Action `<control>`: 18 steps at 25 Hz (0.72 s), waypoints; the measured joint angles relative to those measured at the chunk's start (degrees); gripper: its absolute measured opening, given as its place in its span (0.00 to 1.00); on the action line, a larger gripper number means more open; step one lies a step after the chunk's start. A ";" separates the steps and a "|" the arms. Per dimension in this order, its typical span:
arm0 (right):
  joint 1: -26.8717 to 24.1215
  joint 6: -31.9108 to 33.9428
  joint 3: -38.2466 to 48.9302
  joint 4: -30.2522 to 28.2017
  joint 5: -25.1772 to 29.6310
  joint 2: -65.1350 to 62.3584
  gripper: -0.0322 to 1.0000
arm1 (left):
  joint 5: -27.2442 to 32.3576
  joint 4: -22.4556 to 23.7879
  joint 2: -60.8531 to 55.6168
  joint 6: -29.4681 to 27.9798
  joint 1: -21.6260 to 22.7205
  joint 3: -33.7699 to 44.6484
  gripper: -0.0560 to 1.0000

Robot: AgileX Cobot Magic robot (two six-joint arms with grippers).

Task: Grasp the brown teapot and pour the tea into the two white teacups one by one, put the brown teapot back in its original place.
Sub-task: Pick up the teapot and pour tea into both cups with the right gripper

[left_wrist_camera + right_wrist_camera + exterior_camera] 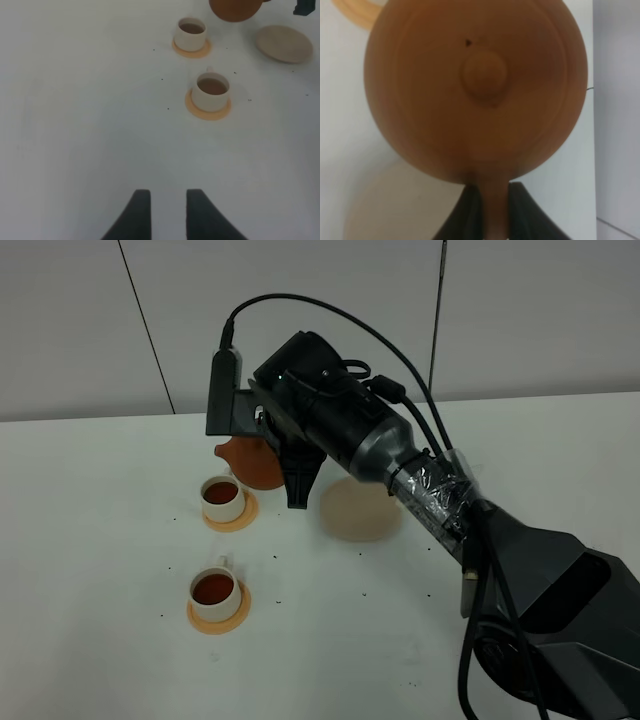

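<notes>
My right gripper is shut on the loop handle of the brown teapot and holds it in the air just behind and right of the far cup, spout to the left. In the right wrist view the teapot fills the frame, lid knob facing the camera, its handle between the fingers of the gripper. The far teacup and the near teacup each stand on an orange coaster and hold brown tea. The beige saucer lies bare to the right of the teapot. My left gripper is open by a narrow gap and empty.
The left wrist view shows both cups, the saucer and the teapot's underside far ahead. Small dark specks dot the white table. The right arm's base fills the front right.
</notes>
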 joint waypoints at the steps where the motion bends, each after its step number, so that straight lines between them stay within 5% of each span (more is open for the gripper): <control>1: -0.13 0.40 -0.01 0.00 0.00 -0.21 0.12 | 0.00 0.00 0.00 0.00 0.00 0.00 0.28; 18: -1.12 6.78 -0.01 4.65 0.13 -1.75 0.12 | 0.00 0.00 0.00 0.00 0.00 0.00 0.28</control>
